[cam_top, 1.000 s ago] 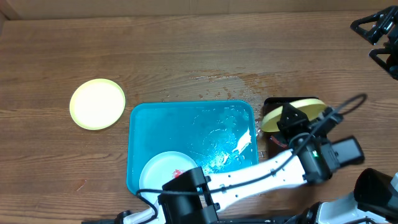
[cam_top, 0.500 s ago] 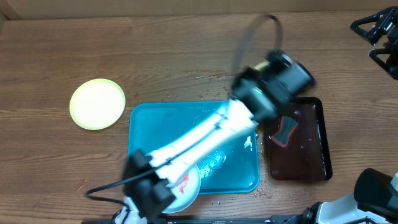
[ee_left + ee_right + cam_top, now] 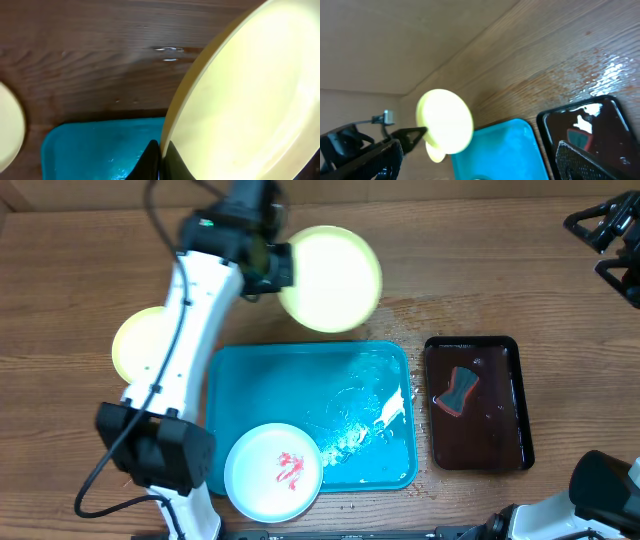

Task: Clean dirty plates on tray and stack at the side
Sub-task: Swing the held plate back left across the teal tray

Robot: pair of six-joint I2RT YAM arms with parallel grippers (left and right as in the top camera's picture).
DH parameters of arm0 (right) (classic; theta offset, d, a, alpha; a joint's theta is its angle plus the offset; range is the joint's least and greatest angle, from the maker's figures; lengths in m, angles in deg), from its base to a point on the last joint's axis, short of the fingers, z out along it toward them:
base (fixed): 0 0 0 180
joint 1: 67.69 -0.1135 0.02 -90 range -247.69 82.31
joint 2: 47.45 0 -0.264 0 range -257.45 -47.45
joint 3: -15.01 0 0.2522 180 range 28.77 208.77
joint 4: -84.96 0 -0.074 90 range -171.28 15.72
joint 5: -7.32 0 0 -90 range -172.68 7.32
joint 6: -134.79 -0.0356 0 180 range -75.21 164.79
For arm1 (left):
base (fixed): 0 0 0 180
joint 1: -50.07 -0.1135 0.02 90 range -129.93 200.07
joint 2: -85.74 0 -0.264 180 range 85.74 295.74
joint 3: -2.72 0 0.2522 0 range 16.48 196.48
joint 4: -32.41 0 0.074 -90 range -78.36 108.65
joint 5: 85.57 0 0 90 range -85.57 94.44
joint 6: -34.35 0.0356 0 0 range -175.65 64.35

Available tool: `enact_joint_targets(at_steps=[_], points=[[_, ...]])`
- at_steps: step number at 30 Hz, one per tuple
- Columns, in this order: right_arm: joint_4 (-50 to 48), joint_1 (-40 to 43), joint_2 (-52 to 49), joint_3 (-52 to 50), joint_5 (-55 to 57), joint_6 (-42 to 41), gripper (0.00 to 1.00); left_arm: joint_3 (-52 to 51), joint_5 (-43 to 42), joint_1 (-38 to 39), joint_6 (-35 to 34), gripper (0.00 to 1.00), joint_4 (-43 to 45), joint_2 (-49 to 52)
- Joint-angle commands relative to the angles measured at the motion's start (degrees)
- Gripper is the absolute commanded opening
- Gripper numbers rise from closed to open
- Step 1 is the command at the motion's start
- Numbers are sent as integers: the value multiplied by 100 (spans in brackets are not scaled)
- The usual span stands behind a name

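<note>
My left gripper (image 3: 283,266) is shut on the rim of a yellow-green plate (image 3: 331,278) and holds it in the air behind the turquoise tray (image 3: 270,380). In the left wrist view the fingers (image 3: 161,159) pinch that plate's edge (image 3: 245,100). A second yellow-green plate (image 3: 140,348) lies on the table to the left, partly under my arm. A pale plate with a red smear (image 3: 273,471) sits in the tray's front left corner. My right gripper (image 3: 477,150) is open, high above the table, holding nothing.
A dark rectangular tray (image 3: 495,442) with a reddish sponge (image 3: 457,391) lies right of the turquoise tray. Water wets the turquoise tray's right half (image 3: 370,405) and the wood behind it (image 3: 400,310). The black thing at the far right is my right gripper.
My left arm has swung from over the dark tray across the turquoise tray to the back left, carrying the yellow-green plate. The sponge in the dark tray now shows.
</note>
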Motion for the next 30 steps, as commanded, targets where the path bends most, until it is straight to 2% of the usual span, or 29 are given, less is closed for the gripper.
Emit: enact_joint_targets(at_steps=[1,5,9,13,18,24,27,30], points=[[-9,-177,184,96,516,46,100,-264,-680,-564,-328,5,118,-92],[-9,-501,184,96,870,46,100,-935,-896,-1141,-498,5,496,-225],[-9,-857,184,96,1088,11,100,-2050,-1058,-1523,-636,5,1071,-590],[-9,-1287,184,-76,1185,-20,100,-3442,-1073,-1886,-874,5,1871,-1360],[-9,-1847,184,-872,1296,-13,100,-4686,-1084,-2514,-1032,4,2426,-2334],[-83,-2518,184,-2050,1587,177,100,-5224,-870,-3587,-1032,4,2444,-2693],[-302,-2887,184,-2468,1602,175,100,-5390,-883,-4367,-1049,5,2570,-2590],[-431,-3128,184,-2562,1609,175,100,-5410,-857,-4828,-1016,4,2647,-2437]])
